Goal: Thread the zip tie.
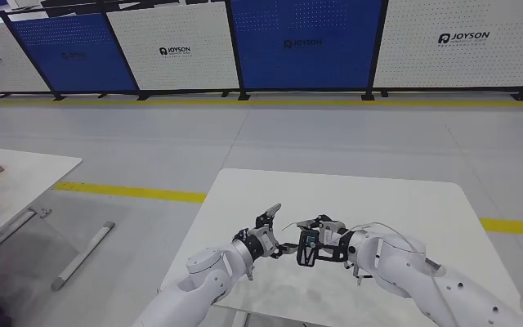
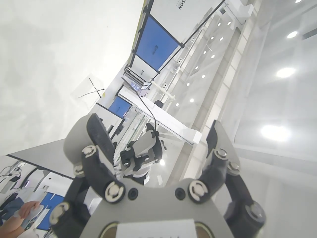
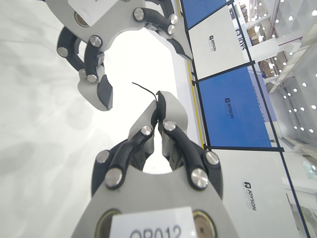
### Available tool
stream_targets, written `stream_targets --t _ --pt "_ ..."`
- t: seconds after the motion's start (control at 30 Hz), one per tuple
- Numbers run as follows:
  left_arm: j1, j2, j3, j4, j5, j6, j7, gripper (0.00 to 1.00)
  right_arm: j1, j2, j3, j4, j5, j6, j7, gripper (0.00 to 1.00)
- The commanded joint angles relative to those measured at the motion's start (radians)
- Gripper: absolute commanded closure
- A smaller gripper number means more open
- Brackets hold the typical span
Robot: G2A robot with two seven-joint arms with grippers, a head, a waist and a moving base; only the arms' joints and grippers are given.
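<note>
My right gripper [image 3: 158,101] is shut on a thin black zip tie [image 3: 145,89], whose pointed tail pokes out a short way past the fingertips. Facing it tip to tip is my left gripper [image 3: 147,80], open, one finger to each side of the tail and not touching it. In the left wrist view the left gripper [image 2: 154,120] stands wide open with the right gripper [image 2: 138,154] farther off between its fingers and the zip tie [image 2: 148,110] curving away from it. From the top, both grippers, left [image 1: 279,231] and right [image 1: 299,239], meet above the table's near part.
The white table [image 1: 392,204] under the arms is bare around the grippers. A second white table [image 1: 33,172] stands off to the left across the grey floor. Blue and white panels line the far side.
</note>
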Motion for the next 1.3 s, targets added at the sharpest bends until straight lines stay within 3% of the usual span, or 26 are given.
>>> stream_targets --t 0.0,0.13,0.23,0.33,0.43,0.5,1.03,1.27 --pt "-0.01 -0.005 0.011 0.01 0.003 -0.005 0.015 0.0 0.0 0.0 0.0 0.0 0.0 0.0 0.0 1.0" --pt "-0.035 -0.014 0.033 0.031 0.015 -0.014 0.042 0.0 0.0 0.0 0.0 0.0 0.0 0.0 0.0 1.0" --pt "-0.034 -0.017 0.033 0.037 0.021 -0.027 0.039 0.0 0.0 0.0 0.0 0.0 0.0 0.0 0.0 1.0" --pt "-0.017 -0.017 0.018 0.029 0.022 -0.038 0.015 0.29 0.0 0.0 0.0 0.0 0.0 0.0 0.0 1.0" --pt "-0.001 -0.014 0.004 0.021 0.029 -0.024 -0.001 0.49 0.0 0.0 0.0 0.0 0.0 0.0 0.0 1.0" --pt "0.003 -0.014 -0.001 0.018 0.034 -0.01 -0.003 0.54 0.0 0.0 0.0 0.0 0.0 0.0 0.0 1.0" --pt "-0.015 -0.027 0.005 0.027 0.031 0.035 0.023 0.58 0.0 0.0 0.0 0.0 0.0 0.0 0.0 1.0" --pt "-0.017 -0.032 0.002 0.028 0.021 0.044 0.027 0.7 0.0 0.0 0.0 0.0 0.0 0.0 0.0 1.0"
